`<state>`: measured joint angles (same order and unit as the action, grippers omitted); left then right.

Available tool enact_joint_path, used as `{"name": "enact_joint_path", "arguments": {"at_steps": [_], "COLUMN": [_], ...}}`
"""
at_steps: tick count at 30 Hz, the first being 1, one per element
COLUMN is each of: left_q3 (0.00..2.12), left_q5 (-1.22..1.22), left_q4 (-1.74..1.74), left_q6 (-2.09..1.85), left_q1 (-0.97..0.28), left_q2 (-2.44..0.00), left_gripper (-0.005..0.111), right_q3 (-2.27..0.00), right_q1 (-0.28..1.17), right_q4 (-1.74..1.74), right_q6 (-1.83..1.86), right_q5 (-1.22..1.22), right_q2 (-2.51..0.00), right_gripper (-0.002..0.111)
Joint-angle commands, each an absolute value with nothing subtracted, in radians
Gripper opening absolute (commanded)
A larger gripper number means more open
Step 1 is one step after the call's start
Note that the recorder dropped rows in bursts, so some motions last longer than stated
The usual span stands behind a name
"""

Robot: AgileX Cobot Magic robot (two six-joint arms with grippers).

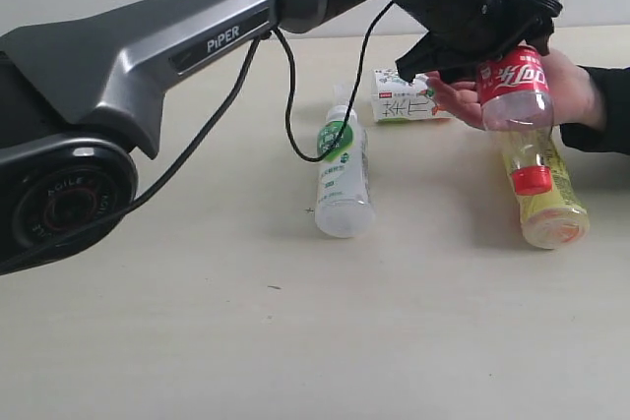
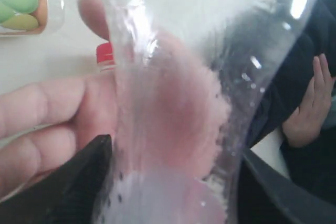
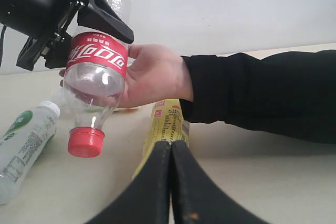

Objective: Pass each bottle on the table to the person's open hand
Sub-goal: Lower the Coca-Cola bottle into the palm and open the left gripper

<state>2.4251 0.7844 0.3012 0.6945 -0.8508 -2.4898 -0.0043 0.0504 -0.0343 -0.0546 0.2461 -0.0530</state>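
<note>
The table (image 1: 197,341) carries three bottles lying on their sides. The left arm (image 1: 148,56) reaches across to the far right. The left gripper (image 1: 487,41) is clamped on the cola bottle (image 1: 514,90), held cap down above the table. The person's hand (image 1: 571,86) is open against this bottle. The white bottle (image 1: 343,169) lies at centre. The tea bottle (image 1: 546,194) lies right, under the cola cap. The short bottle (image 1: 406,97) lies farther back. The right gripper (image 3: 170,171) is raised over the table, fingers together, empty.
</note>
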Motion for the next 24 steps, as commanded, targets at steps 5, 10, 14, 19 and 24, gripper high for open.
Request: {"name": "enact_joint_path", "arguments": {"at_steps": [5,10,14,19,24], "left_q3": [2.431,2.431,2.431,2.431,2.431], "left_q5": [0.761,0.758,0.751,0.729,0.690], "left_q4": [0.322,0.329,0.395,0.503,0.550], "left_q6": [0.745,0.768,0.768,0.761,0.739], "left_q1": [-0.806,-0.792,-0.782,-0.776,-0.776], "left_q2": [-2.492,-2.503,-2.525,-2.558,-2.572], "left_gripper": [0.000,0.000,0.000,0.000,0.002], "right_q3": [0.000,0.000,0.000,0.000,0.000], "right_q1": [0.046,0.046,0.046,0.046,0.046], "right_q4": [-0.034,-0.034,-0.034,-0.034,-0.034], "right_q6": [-0.053,-0.053,-0.053,-0.053,-0.053], "right_q5": [0.239,0.239,0.239,0.239,0.239], "right_q2": [-0.049,-0.049,-0.049,-0.049,-0.049], "right_gripper": [0.000,0.000,0.000,0.000,0.000]}}
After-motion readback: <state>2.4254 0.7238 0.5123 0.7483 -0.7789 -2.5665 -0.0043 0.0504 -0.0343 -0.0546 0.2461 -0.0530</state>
